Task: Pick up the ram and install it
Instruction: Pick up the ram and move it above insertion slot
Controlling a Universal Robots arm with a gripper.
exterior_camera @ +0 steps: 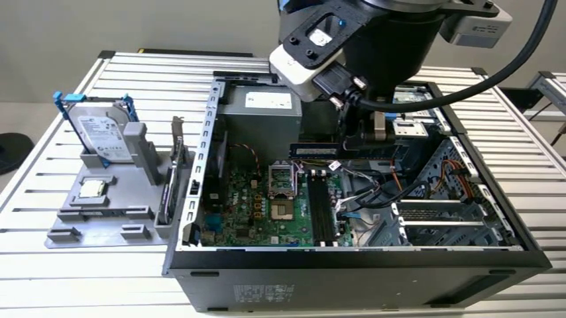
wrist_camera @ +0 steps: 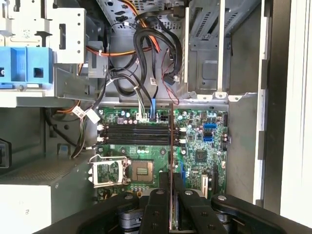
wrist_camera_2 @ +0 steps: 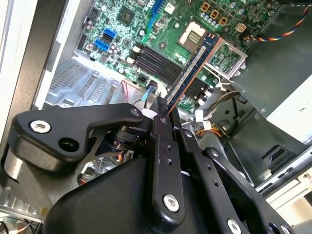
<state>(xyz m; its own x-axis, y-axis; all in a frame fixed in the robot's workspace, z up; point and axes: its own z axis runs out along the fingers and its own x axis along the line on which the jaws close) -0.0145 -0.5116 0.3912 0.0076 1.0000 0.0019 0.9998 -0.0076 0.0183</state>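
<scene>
The ram (exterior_camera: 314, 151) is a thin dark-blue stick held level inside the open computer case (exterior_camera: 212, 132), above the motherboard (exterior_camera: 256, 212). My gripper (exterior_camera: 358, 140) is shut on it near its middle. In the second wrist view the ram (wrist_camera_2: 195, 63) juts out from between the black fingers of the gripper (wrist_camera_2: 167, 113), over the black memory slots (wrist_camera_2: 156, 61). In the first wrist view the ram (wrist_camera: 171, 146) is seen edge-on as a thin line rising from the gripper (wrist_camera: 171, 194), beside the memory slots (wrist_camera: 134, 134). It hangs apart from the slots.
A grey holder (exterior_camera: 106, 218) on the exterior view's left carries a silver hard drive with blue rails (exterior_camera: 102, 136), an upright card (exterior_camera: 177, 165) and a small chip (exterior_camera: 93, 189). Inside the case are a power supply (exterior_camera: 261, 109), a processor socket (exterior_camera: 281, 192), loose cables (exterior_camera: 376, 192) and drive bays (exterior_camera: 442, 212).
</scene>
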